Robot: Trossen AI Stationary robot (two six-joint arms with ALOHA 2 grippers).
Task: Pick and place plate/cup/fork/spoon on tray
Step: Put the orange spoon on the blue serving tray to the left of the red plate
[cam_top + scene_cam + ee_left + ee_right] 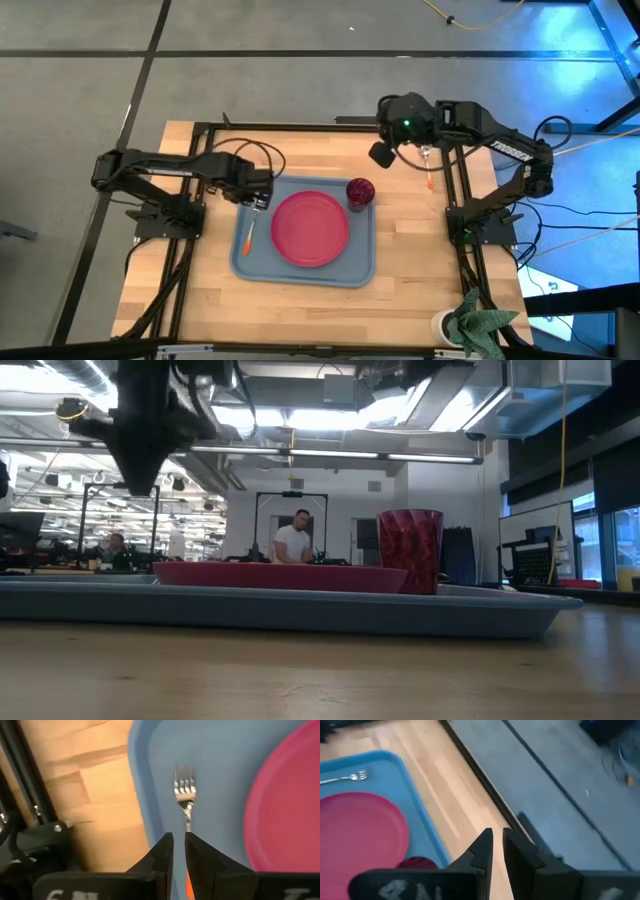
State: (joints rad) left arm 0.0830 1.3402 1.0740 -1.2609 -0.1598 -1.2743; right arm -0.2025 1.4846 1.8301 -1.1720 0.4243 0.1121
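A blue tray [262, 268] on a wooden table [405, 250] holds a pink plate [311, 228], a red cup [360, 190] and a fork [247, 232], over whose handle the left gripper [262, 199] hovers with nearly closed jaws, while the right gripper [428, 153] hovers off the tray's far right, its narrowly parted jaws empty, near a spoon [428, 170] on the table

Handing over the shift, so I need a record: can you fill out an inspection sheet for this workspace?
Surface: wooden table.
Job's things: plate, cup and fork on tray; spoon off it, on table by right arm.
Clutter: white pot with green plant, at table's corner.
Tools: left tool shut above fork; right tool shut, raised, holding nothing.
Cables: yellow cable on floor; dark cables right of table.
Surroundings: people in room behind.
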